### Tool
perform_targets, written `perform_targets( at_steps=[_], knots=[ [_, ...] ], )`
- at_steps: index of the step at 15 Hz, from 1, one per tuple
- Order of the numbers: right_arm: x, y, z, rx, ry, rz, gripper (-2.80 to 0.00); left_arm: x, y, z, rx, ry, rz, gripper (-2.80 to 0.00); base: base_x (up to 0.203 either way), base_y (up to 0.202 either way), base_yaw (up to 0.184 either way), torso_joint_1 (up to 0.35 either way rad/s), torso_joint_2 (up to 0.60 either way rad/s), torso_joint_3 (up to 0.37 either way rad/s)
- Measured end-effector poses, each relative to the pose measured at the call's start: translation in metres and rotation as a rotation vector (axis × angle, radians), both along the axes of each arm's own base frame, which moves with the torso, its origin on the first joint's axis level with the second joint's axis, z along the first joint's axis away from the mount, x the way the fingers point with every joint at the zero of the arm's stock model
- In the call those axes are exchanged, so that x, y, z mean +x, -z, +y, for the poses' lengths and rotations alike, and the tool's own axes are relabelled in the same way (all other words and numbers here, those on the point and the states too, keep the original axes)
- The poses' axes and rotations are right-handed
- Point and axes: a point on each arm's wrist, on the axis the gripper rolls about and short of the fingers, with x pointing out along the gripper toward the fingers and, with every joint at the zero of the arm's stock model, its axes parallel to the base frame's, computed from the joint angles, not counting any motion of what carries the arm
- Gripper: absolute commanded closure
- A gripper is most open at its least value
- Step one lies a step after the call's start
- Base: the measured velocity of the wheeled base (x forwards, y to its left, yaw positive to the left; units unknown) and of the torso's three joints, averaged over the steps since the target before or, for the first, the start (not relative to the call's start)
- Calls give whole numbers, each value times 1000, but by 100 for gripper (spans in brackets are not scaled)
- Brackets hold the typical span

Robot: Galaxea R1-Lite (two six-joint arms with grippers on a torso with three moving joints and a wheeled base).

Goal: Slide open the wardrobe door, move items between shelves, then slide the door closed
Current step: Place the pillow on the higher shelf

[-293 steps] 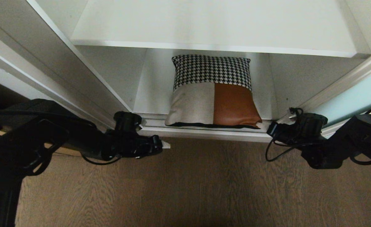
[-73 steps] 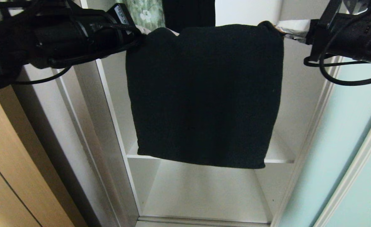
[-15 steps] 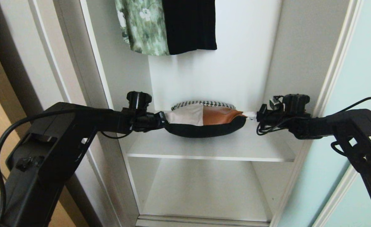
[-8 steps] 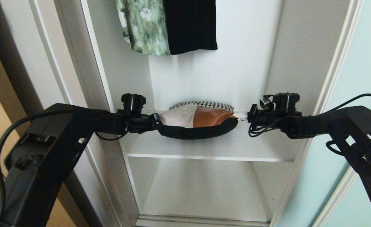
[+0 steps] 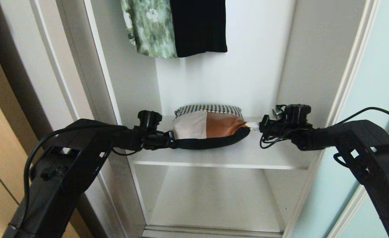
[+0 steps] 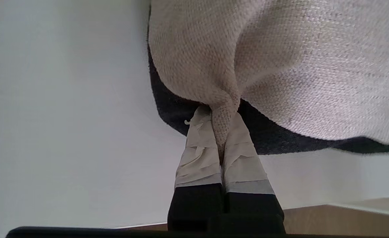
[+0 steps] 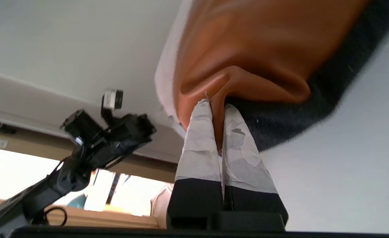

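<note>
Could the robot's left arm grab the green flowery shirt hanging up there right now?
Probably not. The left gripper is shut on the cushion corner, sharing its weight with the right gripper. The green flowery shirt hangs well above.

Item count, referenced to the upper shelf (image 5: pixel 221 155):
- Cushions: one (image 5: pixel 209 127), lying on that shelf.
- Shelves: two; the second (image 5: pixel 214 201) is below.
- Hanging garments: two above, one green floral (image 5: pixel 150 28), one black (image 5: pixel 199 26).
- Grippers: two, left gripper (image 5: pixel 172 142) and right gripper (image 5: pixel 252 125), at the cushion's corners.
</note>
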Motion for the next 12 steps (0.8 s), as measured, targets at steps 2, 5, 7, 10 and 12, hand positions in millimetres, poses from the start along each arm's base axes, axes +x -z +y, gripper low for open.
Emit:
perform_targets(
  at_steps=[2,5,7,10,12],
  knots=[
    [1,4,0,-6,30,4,0,1,1,-1,-2,2,-3,0,0,0,0,0,0,0],
    [2,8,-2,-17,46,3,-280,2,1,-2,-3,4,-6,-280,0,0,0,0,0,0],
    [3,11,-1,-40,59,-13,-280,3,-1,-1,-13,3,-22,-280,0,0,0,0,0,0],
    [2,12,-1,-48,63,-24,-280,5,-8,-1,-45,-13,-63,-280,0,0,0,0,0,0],
    [-2,13,-1,-51,62,-6,-280,0,-19,0,-67,-26,-65,-280,0,0,0,0,0,0]
  ],
)
